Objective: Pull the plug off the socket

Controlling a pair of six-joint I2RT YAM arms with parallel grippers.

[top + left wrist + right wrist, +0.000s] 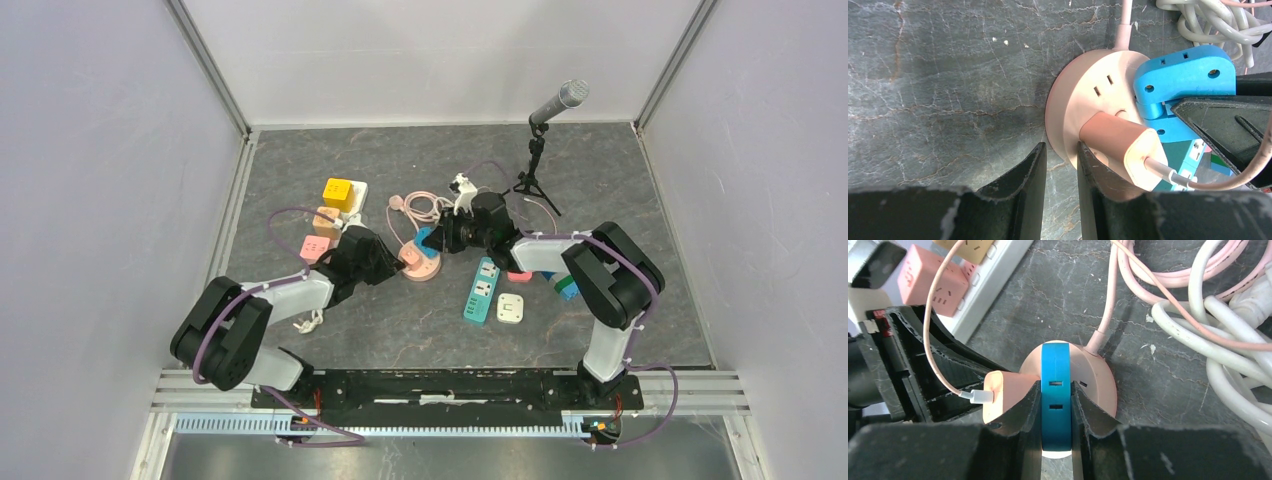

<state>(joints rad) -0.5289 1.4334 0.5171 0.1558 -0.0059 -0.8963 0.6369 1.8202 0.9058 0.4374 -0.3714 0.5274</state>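
A round pink socket point(422, 270) lies mid-table; it also shows in the left wrist view point(1088, 100) and the right wrist view point(1100, 377). A blue plug point(1055, 410) stands in it, seen also from the left wrist point(1183, 75). My right gripper point(1055, 387) is shut on this blue plug, one finger on each flat side; from above it is at the socket's far right point(440, 240). A pink charger plug point(1118, 145) with a thin cable sits in the socket too. My left gripper point(1060, 147) straddles the socket's left rim with a narrow gap point(400, 262).
A white power strip point(352, 205) with yellow and pink cube adapters lies at the left. A teal power strip point(482, 290) and a white square adapter point(511, 308) lie to the right. Coiled pink and white cables point(1228, 340) and a microphone stand point(537, 160) are behind.
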